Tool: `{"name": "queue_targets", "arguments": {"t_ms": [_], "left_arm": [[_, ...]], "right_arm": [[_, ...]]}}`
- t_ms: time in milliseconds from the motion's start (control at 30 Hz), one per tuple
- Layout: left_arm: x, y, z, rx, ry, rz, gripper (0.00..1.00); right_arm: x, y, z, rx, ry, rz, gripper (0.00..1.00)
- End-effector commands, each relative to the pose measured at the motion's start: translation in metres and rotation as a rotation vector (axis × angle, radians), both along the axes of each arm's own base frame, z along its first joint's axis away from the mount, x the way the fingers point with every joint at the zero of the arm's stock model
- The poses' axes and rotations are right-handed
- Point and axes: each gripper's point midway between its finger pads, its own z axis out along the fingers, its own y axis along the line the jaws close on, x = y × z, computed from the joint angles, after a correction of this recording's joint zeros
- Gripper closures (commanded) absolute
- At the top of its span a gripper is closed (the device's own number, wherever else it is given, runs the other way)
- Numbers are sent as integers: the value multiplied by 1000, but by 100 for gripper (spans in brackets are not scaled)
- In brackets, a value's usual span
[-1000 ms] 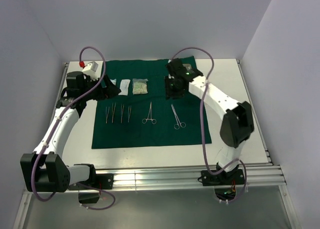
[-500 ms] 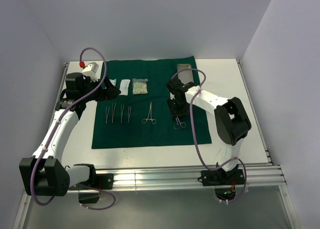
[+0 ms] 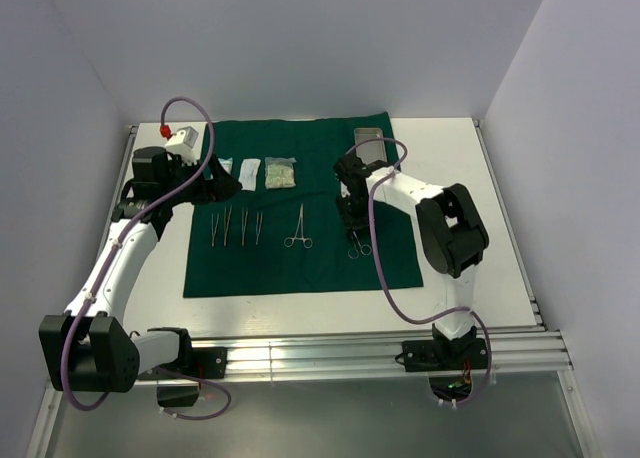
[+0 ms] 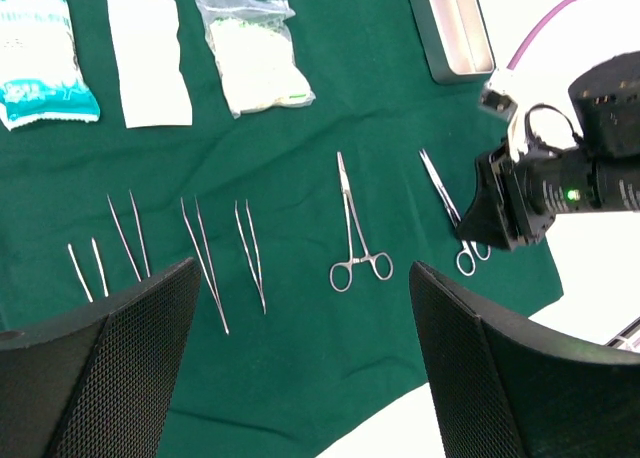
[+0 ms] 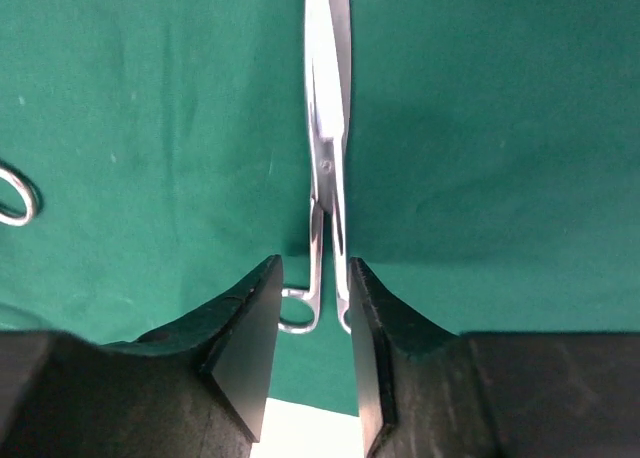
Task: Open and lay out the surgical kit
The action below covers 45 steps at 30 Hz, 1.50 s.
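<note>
A slim pair of steel scissors [image 5: 325, 168] lies flat toward the right side of the dark green cloth [image 5: 120, 98]. It looks light, rigid and slick, and is probably best pinched across its twin shanks just above the finger rings rather than at the thin tips. The right gripper [image 5: 313, 270] sits low over it, jaws drawn narrow on either side of those shanks; a sliver of cloth shows on the left, so no firm grip is evident. The left gripper [image 4: 300, 278] hovers spread wide and empty above the tweezers [image 4: 200, 258].
</note>
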Motion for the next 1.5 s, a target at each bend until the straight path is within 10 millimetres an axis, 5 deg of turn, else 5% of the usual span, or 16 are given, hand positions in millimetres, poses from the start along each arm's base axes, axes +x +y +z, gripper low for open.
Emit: {"name": "queue_targets", "arguments": {"t_ms": [0, 433, 567, 900, 1233, 1467], "left_arm": [[0, -4, 9, -8, -40, -23, 11], [0, -4, 6, -6, -32, -20, 11], [0, -3, 5, -1, -32, -16, 11], [1, -4, 5, -3, -30, -20, 11], [2, -3, 1, 1, -21, -19, 11], [4, -4, -3, 2, -9, -20, 11]], "right_arm": [[13, 3, 7, 30, -12, 18, 60], [1, -2, -15, -6, 73, 24, 66], [3, -5, -14, -31, 72, -3, 75], [5, 6, 13, 33, 47, -58, 100], [26, 28, 42, 119, -12, -102, 100], [38, 48, 41, 154, -20, -150, 100]]}}
